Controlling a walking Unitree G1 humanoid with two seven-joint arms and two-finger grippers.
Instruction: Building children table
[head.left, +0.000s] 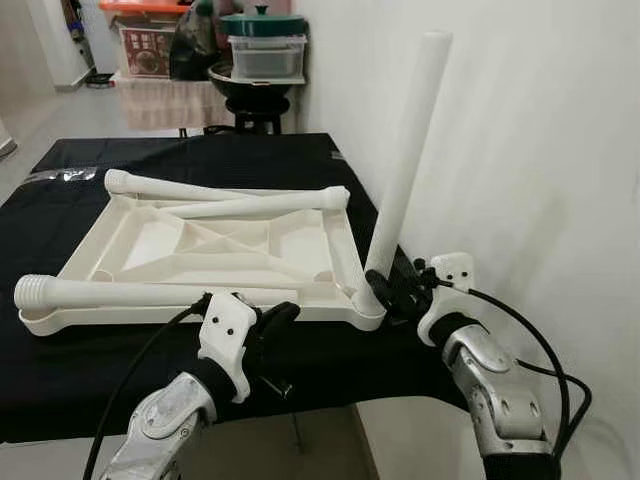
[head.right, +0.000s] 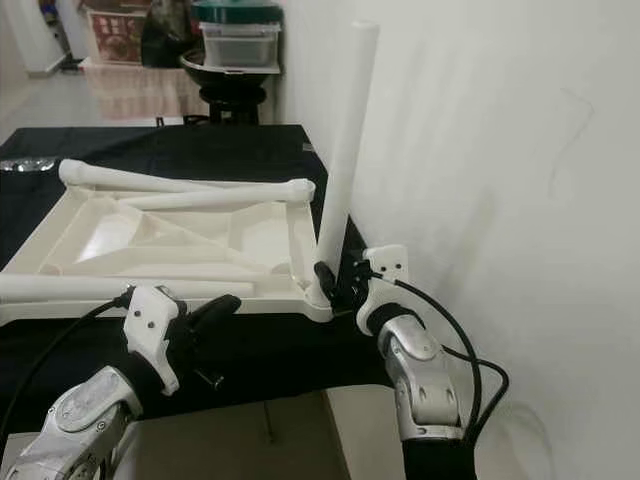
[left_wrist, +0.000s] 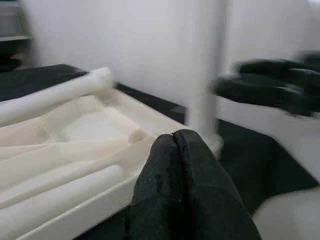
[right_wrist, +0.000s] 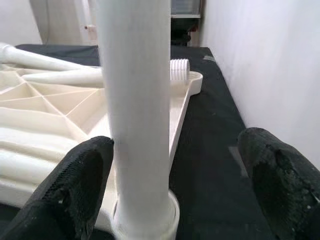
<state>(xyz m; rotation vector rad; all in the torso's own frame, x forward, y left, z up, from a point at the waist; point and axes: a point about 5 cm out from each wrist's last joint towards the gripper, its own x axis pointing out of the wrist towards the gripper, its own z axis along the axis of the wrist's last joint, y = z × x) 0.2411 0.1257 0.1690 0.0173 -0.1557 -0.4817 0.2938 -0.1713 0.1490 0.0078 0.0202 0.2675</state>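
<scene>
A white plastic table top (head.left: 345, 250) lies upside down on a black-covered table (head.left: 60, 360). One white leg (head.left: 405, 160) stands upright in its near right corner socket. My right gripper (head.left: 392, 290) is open at that leg's base, with a finger on either side; the leg (right_wrist: 137, 100) stands close to one finger (right_wrist: 75, 185). Three loose legs lie across the top: one along the near edge (head.left: 150, 292), one diagonal (head.left: 260, 204), one at the far side (head.left: 160, 186). My left gripper (head.left: 280, 318) is shut and holds nothing, just in front of the top's near rim (left_wrist: 90, 205).
A white wall (head.left: 520, 150) runs close along the table's right side. Behind the table stands a stool with a pot and plastic containers (head.left: 262, 60). The table's front edge (head.left: 300, 400) lies just under my wrists.
</scene>
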